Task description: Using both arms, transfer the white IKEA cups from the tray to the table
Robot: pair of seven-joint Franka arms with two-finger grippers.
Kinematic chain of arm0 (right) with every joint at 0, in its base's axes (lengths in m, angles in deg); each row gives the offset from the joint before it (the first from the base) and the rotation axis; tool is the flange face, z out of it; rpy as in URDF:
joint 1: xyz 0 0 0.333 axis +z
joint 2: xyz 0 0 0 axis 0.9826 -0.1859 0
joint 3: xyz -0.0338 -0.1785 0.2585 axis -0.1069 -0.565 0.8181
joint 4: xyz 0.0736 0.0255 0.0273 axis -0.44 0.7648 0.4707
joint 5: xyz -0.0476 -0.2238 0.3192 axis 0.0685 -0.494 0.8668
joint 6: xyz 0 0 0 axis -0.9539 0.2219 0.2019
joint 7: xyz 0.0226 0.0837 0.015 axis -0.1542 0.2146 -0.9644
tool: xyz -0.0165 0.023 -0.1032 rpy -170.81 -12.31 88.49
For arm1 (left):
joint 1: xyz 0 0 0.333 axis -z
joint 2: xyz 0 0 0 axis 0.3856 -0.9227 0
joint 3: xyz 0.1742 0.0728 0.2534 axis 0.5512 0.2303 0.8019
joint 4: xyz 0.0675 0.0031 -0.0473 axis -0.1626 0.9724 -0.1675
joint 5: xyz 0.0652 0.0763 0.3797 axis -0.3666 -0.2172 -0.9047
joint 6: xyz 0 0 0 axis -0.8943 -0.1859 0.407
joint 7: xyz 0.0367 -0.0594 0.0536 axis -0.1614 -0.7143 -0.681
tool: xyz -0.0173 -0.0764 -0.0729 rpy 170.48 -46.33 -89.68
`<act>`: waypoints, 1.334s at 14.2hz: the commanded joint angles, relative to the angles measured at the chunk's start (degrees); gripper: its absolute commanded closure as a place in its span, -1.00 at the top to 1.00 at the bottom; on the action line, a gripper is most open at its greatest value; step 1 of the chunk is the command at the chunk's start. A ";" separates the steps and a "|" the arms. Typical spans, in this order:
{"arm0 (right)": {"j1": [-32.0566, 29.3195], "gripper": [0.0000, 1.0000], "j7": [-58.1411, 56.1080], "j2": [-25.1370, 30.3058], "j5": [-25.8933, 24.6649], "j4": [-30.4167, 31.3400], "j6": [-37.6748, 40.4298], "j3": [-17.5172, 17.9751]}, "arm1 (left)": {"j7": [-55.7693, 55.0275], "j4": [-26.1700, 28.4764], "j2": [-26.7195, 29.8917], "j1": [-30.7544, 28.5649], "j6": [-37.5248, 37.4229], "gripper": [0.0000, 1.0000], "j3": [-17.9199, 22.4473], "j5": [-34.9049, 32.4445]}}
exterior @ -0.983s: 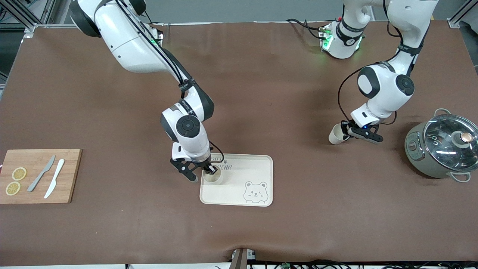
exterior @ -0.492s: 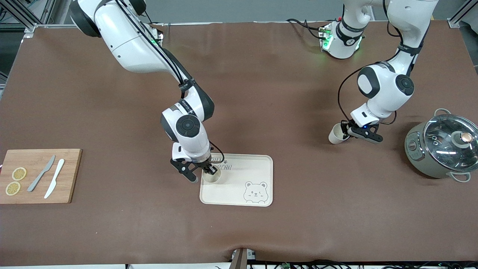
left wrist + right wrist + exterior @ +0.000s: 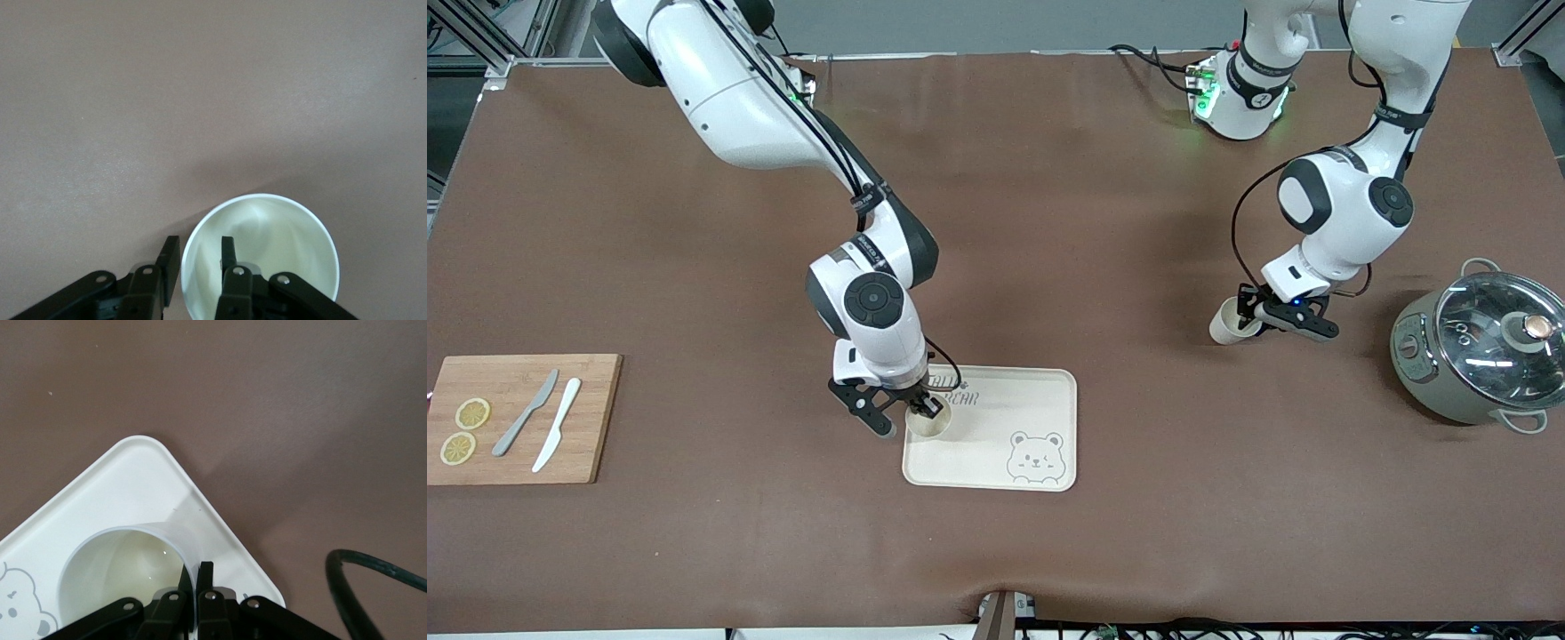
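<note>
One white cup (image 3: 927,423) is held just above the cream bear tray (image 3: 1040,400), at the corner nearest the right arm. My right gripper (image 3: 919,411) is shut on its rim, one finger inside the wall and one outside. The right wrist view shows this cup (image 3: 113,573), the tray (image 3: 133,480) and the pinching gripper (image 3: 196,572). The other white cup (image 3: 1230,322) stands upright on the brown table toward the left arm's end. My left gripper (image 3: 1256,308) straddles its rim with the fingers open. In the left wrist view the cup (image 3: 273,243) sits between the parted gripper (image 3: 200,252).
A grey-green pot with a glass lid (image 3: 1476,347) stands close to the left arm's cup, toward the table's end. A wooden cutting board (image 3: 596,418) with two knives and lemon slices lies at the right arm's end of the table.
The left gripper's fingers have parted from the cup's rim, and that cup now rests on the table. The right gripper has tightened on its cup and shifted slightly.
</note>
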 commanded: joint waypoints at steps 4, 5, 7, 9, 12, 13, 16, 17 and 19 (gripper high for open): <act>-2.71 -1.00 -9.42 8.70 6.11 -1.19 11.62 0.99 | 1.14 0.53 0.07 -0.28 1.63 -0.08 -0.17 -0.29; -4.20 -1.00 -14.25 11.24 7.35 -0.84 14.96 0.99 | 1.14 0.53 0.07 -0.28 1.63 0.15 -0.17 -0.29; -7.37 -1.00 -23.39 15.03 7.72 -0.58 23.82 0.90 | 1.14 0.53 0.07 -0.28 1.63 0.36 -0.17 -0.29; -9.83 -1.00 -29.83 18.98 7.63 3.00 26.68 0.72 | 1.14 0.44 0.07 -0.36 1.72 0.48 -0.17 -0.29; -15.19 -1.00 -40.63 26.62 7.63 12.32 25.54 0.72 | 1.14 0.44 0.07 -0.36 1.98 0.94 -0.17 -0.29; -16.86 -1.00 -43.80 28.82 7.63 14.43 25.54 0.72 | 1.14 0.44 0.07 -0.36 1.98 1.00 -0.17 -0.29; -21.52 -1.00 -52.68 34.89 7.63 22.34 23.97 0.72 | 1.05 0.27 0.07 -0.36 1.98 1.00 -0.09 -0.29; -22.49 -1.00 -54.79 36.74 7.63 25.41 22.13 0.64 | 1.05 0.18 0.24 -0.36 1.98 1.00 -0.09 -0.29; -25.04 -1.00 -59.19 39.47 7.63 30.69 18.43 0.64 | 0.97 0.18 0.68 -0.36 1.90 1.00 0.00 -0.29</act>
